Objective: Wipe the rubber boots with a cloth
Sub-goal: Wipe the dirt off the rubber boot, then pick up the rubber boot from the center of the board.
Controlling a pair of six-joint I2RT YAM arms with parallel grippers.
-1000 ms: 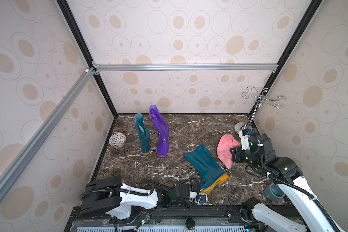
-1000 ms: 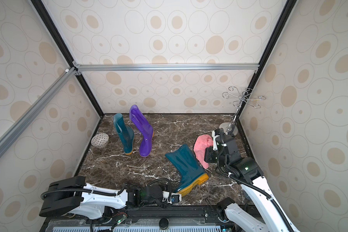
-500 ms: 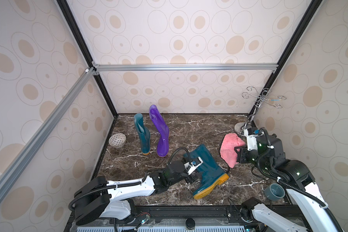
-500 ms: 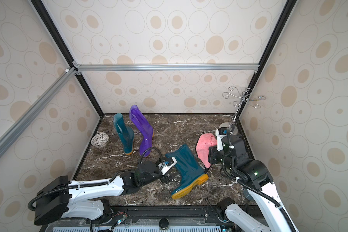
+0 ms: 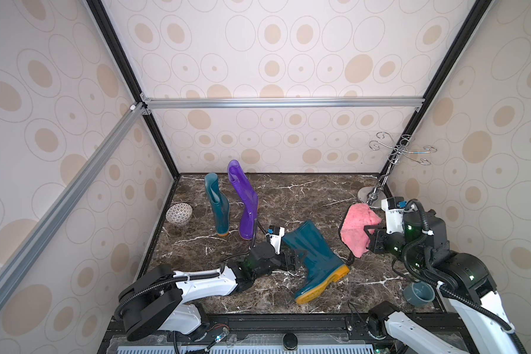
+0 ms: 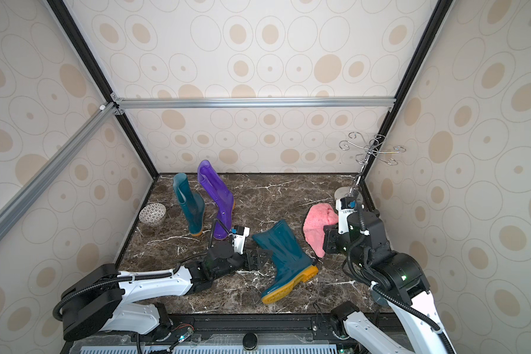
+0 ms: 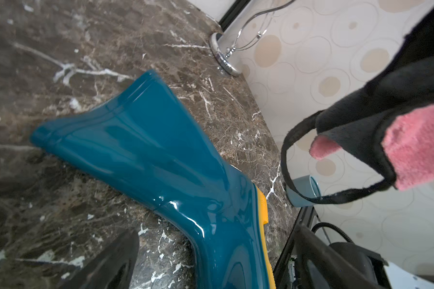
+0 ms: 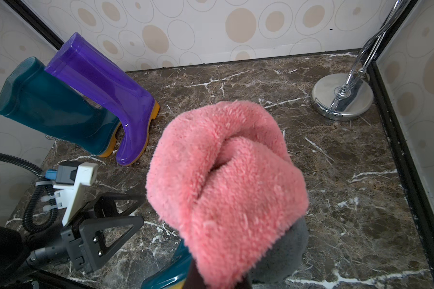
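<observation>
Two rubber boots stand at the back left, one dark teal and one purple. A third, dark teal with a yellow sole, lies on its side mid-table. My left gripper is open, low at the left side of that boot's ankle; its fingers are spread with nothing between them. My right gripper is shut on the pink cloth, held above the table just right of the lying boot. The cloth hides the right fingers in the right wrist view.
A patterned bowl sits by the left wall. A chrome hook stand rises in the back right corner. A blue-grey cup stands at the front right, under my right arm. Patterned walls close three sides.
My left arm came from the front edge up to the lying boot, and its jaws opened wider. The boot stayed where it was. The right gripper with the cloth drifted slightly right.
</observation>
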